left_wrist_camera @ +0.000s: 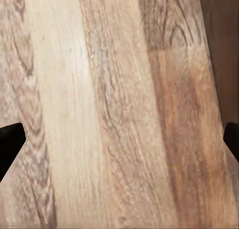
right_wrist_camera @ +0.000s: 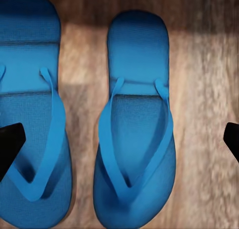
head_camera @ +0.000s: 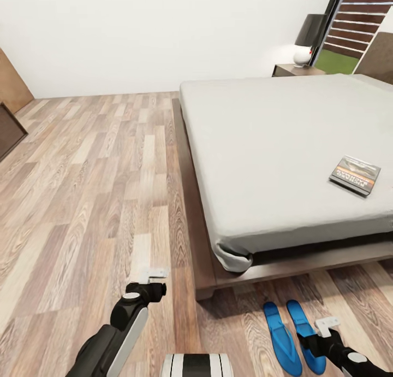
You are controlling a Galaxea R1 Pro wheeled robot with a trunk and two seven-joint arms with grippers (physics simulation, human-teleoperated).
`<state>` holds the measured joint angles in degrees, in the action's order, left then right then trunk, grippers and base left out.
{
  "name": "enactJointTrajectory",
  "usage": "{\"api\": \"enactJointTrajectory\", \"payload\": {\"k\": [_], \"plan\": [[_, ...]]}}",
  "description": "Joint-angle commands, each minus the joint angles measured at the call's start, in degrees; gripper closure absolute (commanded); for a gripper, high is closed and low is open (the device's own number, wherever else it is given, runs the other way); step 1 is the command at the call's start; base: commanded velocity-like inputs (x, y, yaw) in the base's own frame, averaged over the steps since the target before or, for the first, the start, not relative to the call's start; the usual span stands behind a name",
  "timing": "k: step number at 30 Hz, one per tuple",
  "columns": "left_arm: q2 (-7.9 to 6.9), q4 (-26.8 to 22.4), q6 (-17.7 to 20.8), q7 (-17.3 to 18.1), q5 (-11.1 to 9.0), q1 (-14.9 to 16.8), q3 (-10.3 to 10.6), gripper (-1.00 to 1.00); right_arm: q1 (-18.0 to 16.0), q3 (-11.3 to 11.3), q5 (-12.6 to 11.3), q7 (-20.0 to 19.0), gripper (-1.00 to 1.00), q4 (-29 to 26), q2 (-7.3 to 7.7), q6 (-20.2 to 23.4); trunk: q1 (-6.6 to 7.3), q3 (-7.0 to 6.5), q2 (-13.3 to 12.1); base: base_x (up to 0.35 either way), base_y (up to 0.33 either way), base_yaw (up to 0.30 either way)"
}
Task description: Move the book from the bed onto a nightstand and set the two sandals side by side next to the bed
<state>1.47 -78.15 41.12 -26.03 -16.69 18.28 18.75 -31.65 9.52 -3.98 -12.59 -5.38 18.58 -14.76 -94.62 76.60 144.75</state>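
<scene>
Two blue sandals (head_camera: 293, 336) lie side by side on the wood floor (head_camera: 93, 191) at the foot of the bed (head_camera: 284, 147). The right gripper (head_camera: 326, 327) hovers above them, jaws wide and empty. The left gripper (head_camera: 152, 274) hangs open over bare planks. The book (head_camera: 355, 175) rests on the mattress; the nightstand (head_camera: 297, 69) stands beyond.

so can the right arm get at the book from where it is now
Probably not without moving. The right end effector hangs low over the two blue sandals on the floor at the foot of the bed, while the book lies well up the mattress. Nothing blocks the way; it just looks too far.
</scene>
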Motion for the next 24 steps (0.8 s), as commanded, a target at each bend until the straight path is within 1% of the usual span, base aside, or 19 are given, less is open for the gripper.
{"api": "enactJointTrajectory", "payload": {"k": [1, 2, 3, 4, 5, 7, 8, 9, 10, 11, 14, 15, 17, 19, 20, 24], "plan": [[-0.3, 3.0, -2.4, -0.4, -0.6, 0.0, 0.0, -1.0, 0.0, 0.4, -1.1, -0.2, -1.0, 0.2, 0.01, -0.2, 0.03, -0.19, 0.0, 0.0, 0.0, 0.0], [-0.53, 6.1, -5.0, -0.3, -0.6, -0.1, -0.1, -1.0, 0.0, 0.4, -1.8, -0.2, -1.0, 0.4, -0.01, -0.2, 0.06, -0.41, 0.0, 0.0, 0.0, 0.0], [-0.77, 12.1, -9.7, -0.2, -0.6, -0.1, -0.2, -1.0, 0.2, 0.5, -2.6, -0.1, -1.0, 0.6, -0.02, -0.2, 0.09, -0.63, 0.0, 0.0, 0.0, 0.0], [-0.81, 13.4, -10.7, -0.1, -0.6, -0.1, -0.2, -1.0, 0.2, 0.5, -2.7, -0.1, -1.0, 0.6, -0.03, -0.2, 0.11, -0.85, 0.0, 0.0, 0.0, 0.0], [-0.86, 16.0, -12.7, -0.1, -0.6, -0.2, -0.2, -1.0, 0.3, 0.5, -2.9, -0.1, -1.0, 0.6, -0.05, -0.2, 0.14, -1.08, -0.1, 0.0, 0.0, 0.0], [-0.87, 18.5, -14.6, -0.1, -0.7, -0.2, -0.3, -1.0, 0.3, 0.5, -3.0, -0.1, -1.0, 0.7, -0.07, -0.2, 0.19, -1.52, -0.1, 0.0, 0.0, 0.0], [-0.86, 21.0, -16.6, -0.1, -0.7, -0.2, -0.3, -1.0, 0.3, 0.5, -3.4, -0.1, -1.0, 0.7, -0.09, -0.2, 0.22, -1.74, -0.1, 0.0, 0.0, 0.0], [-0.86, 22.3, -17.7, -0.1, -0.8, -0.2, -0.3, -1.0, 0.3, 0.5, -3.7, 0.0, -1.0, 0.7, -0.1, -0.2, 0.24, -1.96, -0.1, 0.0, 0.0, 0.0], [-0.84, 24.9, -19.8, 0.0, -0.8, -0.2, -0.3, -1.0, 0.3, 0.5, -4.6, 0.1, -1.0, 0.9, -0.11, -0.2, 0.27, -2.18, -0.1, 0.0, 0.0, 0.0], [-0.78, 29.9, -23.7, 0.0, -0.8, -0.2, -0.2, -1.0, 0.4, 0.5, -6.4, 0.2, -1.0, 2.1, -0.17, -0.2, 0.29, -2.41, -0.1, 0.0, 0.0, 0.0], [-0.72, 33.9, -26.2, 0.0, -0.8, -0.2, -0.1, -1.0, 0.4, 0.6, -8.1, 0.2, -1.0, 3.4, -0.53, -0.2, 0.37, -3.07, -0.2, 0.0, 0.0, 0.0], [-0.7, 36.8, -28.2, 0.1, -0.8, -0.2, -0.1, -1.0, 0.4, 0.6, -9.0, 0.3, -1.0, 4.1, -0.75, -0.2, 0.4, -3.29, -0.2, 0.0, 0.0, 0.0], [-0.67, 38.4, -30.0, 0.1, -1.0, -0.2, -0.1, -1.0, 0.4, 0.6, -9.2, 0.3, -1.0, 4.4, -0.83, -0.2, 0.45, -3.73, -0.2, 0.0, 0.0, 0.0], [-0.54, 40.2, -32.4, 0.2, -1.2, -0.2, -0.2, -1.0, 0.4, 0.6, -9.4, 0.3, -1.0, 4.5, -0.89, -0.2, 0.5, -4.18, -0.2, 0.0, 0.0, 0.0], [-0.41, 41.8, -34.1, 0.2, -1.2, -0.2, -0.2, -1.0, 0.4, 0.6, -9.5, 0.4, -1.0, 4.6, -0.98, -0.2, 0.52, -4.4, -0.3, 0.0, 0.0, 0.0], [-0.15, 45.7, -36.9, 0.2, -1.2, 0.0, -0.1, -1.0, 0.4, 0.5, -10.2, 0.7, -1.0, 4.7, -1.23, -0.2, 0.63, -5.29, -0.3, 0.0, 0.0, 0.0]]}}
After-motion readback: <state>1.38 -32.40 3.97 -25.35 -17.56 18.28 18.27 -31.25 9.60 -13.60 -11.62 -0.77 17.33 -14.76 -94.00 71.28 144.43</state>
